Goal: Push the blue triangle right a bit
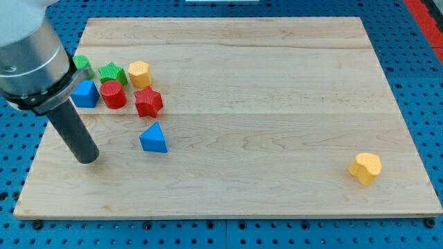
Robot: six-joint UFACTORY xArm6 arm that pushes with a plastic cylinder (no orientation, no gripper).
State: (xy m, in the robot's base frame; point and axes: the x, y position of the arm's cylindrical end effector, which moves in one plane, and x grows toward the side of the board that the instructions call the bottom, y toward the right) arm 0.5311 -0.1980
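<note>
In the camera view, a wooden board [277, 83] lies on a blue perforated table [21, 221]. The arm's grey housing fills the view's top left corner, and the dark rod runs down from it to my tip [88, 160], which rests on the board near its left edge. There is no gripper on this arm, so nothing is spread, pressed together or pinching; the rod only pushes.

The blue triangle [154, 138] sits alone to the view's right of my tip, near it but not touching, with bare wood between them. My tip lies slightly lower in the view than the triangle's middle. That placement makes sense for the task: standing on the triangle's left side, a slide toward the view's right would meet the block and carry it that way.

Above the triangle a cluster huddles near the board's left part: a red star [147, 102], a red cylinder [113, 95], a green star [111, 72], a yellow block [139, 72] that looks hexagonal, and a blue block [86, 93] whose shape I cannot fully make out. A green block [83, 64] peeks from behind the arm, mostly hidden. A yellow heart [365, 168] sits far off at the view's bottom right, well clear of the triangle's path.
</note>
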